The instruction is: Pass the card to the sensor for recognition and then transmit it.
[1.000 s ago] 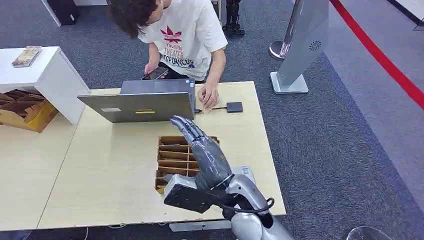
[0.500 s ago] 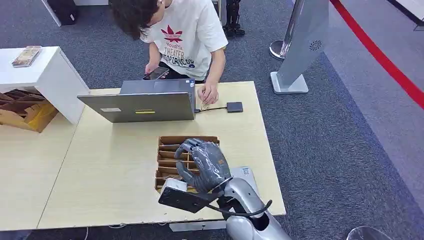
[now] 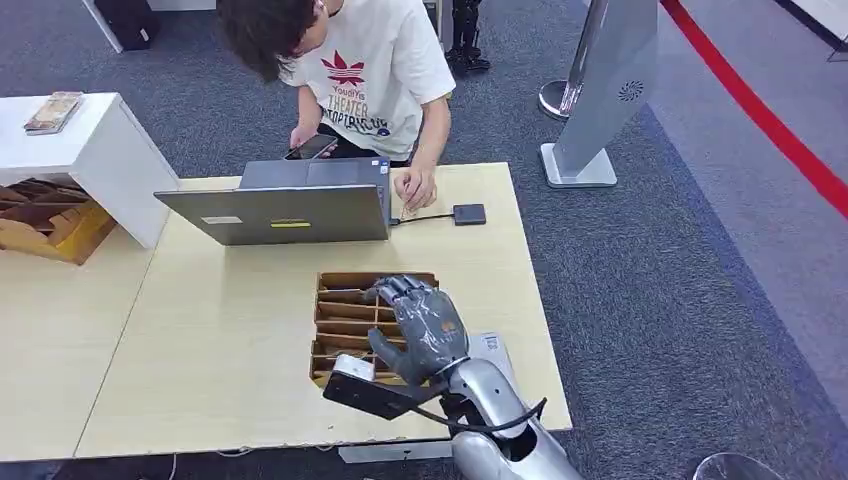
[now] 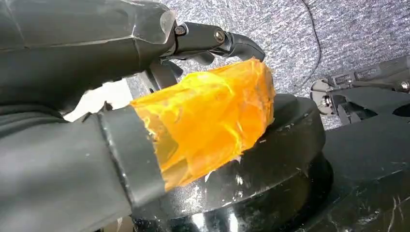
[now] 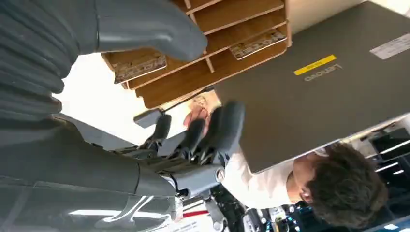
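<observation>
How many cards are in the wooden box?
2 show: one card in a slot by the right hand's thumb, another card nearer the laptop. The hand covers part of the box, so more may be hidden.

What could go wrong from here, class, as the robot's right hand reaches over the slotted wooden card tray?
1. The right hand hovers with curled fingers over the card tray; the slots look narrow, so it may snag a divider or lift several cards.
2. The laptop stands just beyond the tray; a lifting arm might strike its lid.
3. The person's hand rests beside the sensor, so passing a card there risks contact.
</observation>
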You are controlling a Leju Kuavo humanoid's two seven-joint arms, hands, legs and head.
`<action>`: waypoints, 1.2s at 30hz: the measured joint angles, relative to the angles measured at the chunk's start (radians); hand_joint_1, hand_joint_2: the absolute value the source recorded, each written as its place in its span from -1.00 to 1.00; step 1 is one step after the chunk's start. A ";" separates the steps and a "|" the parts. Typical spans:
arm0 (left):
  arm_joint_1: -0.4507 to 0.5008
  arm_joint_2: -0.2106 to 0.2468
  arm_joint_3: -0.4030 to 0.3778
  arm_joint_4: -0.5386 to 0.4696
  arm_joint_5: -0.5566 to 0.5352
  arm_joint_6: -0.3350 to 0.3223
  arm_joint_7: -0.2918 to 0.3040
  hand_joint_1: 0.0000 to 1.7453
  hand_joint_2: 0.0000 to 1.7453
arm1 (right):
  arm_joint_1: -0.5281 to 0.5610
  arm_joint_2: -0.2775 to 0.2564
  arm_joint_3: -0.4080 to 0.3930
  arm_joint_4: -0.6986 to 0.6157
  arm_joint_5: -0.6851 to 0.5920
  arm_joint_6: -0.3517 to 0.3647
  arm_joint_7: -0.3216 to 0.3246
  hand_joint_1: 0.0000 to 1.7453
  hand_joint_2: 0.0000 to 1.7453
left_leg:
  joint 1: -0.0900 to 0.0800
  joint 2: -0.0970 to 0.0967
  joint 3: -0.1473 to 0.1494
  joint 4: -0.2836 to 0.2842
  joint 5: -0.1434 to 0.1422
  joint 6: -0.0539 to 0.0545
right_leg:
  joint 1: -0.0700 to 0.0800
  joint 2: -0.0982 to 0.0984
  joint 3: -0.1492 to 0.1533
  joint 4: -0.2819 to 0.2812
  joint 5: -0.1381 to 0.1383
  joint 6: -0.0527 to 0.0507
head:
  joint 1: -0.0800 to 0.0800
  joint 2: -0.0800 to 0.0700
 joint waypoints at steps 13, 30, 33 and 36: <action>0.000 0.000 -0.002 0.000 0.004 0.000 0.003 -1.00 -1.00 | 0.000 0.000 -0.039 0.036 0.087 -0.029 0.031 0.48 1.00 | 0.000 0.000 0.000 0.000 0.000 0.000 | 0.000 0.000 0.000 0.000 0.000 0.000 | 0.000 0.000; 0.000 0.000 -0.009 0.000 0.012 0.000 0.003 -1.00 -1.00 | 0.002 0.000 -0.076 0.057 0.120 -0.033 0.045 0.20 1.00 | 0.000 0.000 0.000 0.000 0.000 0.000 | 0.000 0.000 0.000 0.000 0.000 0.000 | 0.000 0.000; 0.000 0.000 -0.010 0.000 0.014 0.000 0.003 -1.00 -1.00 | 0.002 0.000 -0.084 0.066 0.123 -0.034 0.048 0.02 1.00 | 0.000 0.000 0.000 0.000 0.000 0.000 | 0.000 0.000 0.000 0.000 0.000 0.000 | 0.000 0.000; 0.000 0.000 -0.010 0.000 0.015 0.000 0.003 -1.00 -1.00 | 0.002 0.000 -0.090 0.074 0.126 -0.040 0.050 -0.02 1.00 | 0.000 0.000 0.000 0.000 0.000 0.000 | 0.000 0.000 0.000 0.000 0.000 0.000 | 0.000 0.000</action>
